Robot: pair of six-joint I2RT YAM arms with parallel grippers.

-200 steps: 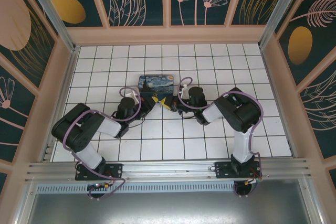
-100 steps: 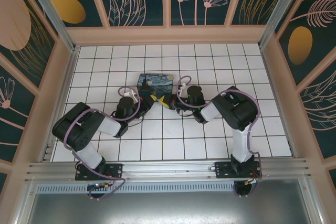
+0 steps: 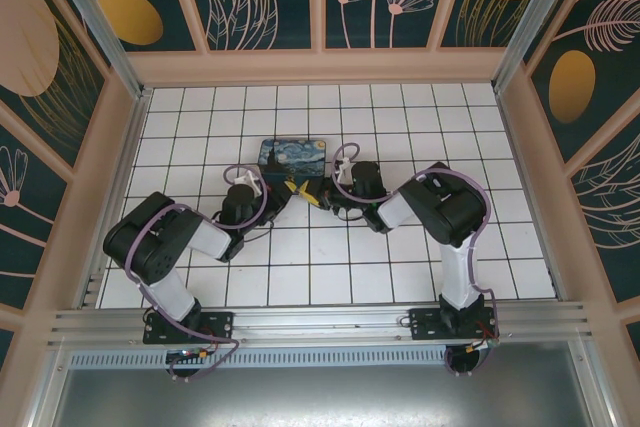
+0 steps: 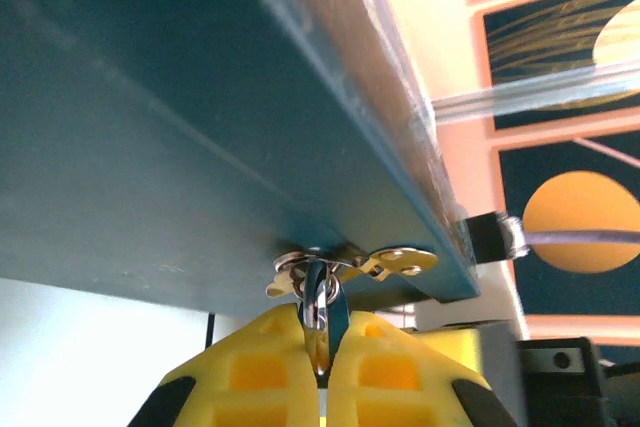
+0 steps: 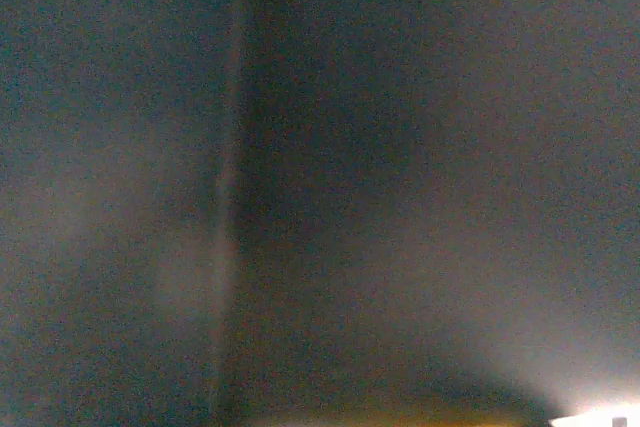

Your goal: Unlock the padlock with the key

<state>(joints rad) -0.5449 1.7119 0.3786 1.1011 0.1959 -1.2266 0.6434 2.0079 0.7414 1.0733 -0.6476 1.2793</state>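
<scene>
- Top external: a Starry-Night-painted box [image 3: 293, 154] is seen on the white tiled tabletop [image 3: 420, 117], about mid-width and nearer the back wall than the arm bases.
- Both arms are folded inward, with the wrists brought to the box's near side.
- The left pincer [image 3: 292, 189] is placed at the box's near edge. The right pincer [image 3: 316, 197] is just beside it, toward the box's near-right corner.
- Left wrist: the yellow fingers [image 4: 255, 367] of the left pincer are pressed together on the padlock [image 4: 322, 309], which is pinched between the tips.
- Only a thin blue-teal edge and the silvery shackle of the padlock are exposed above the fingertips.
- The padlock is hung from a silvery hasp on the lower edge of the box, touching it. The box's dark teal face is seen above, tilted across the frame.
- Right wrist: a dark, blurred surface is seen very close, crossed by a faint vertical line, with a pale sliver at the bottom right corner.
- Whether the right pincer is spread or pressed together cannot be told. Its tips are too small in the top external view and not made out in the right wrist view.
</scene>
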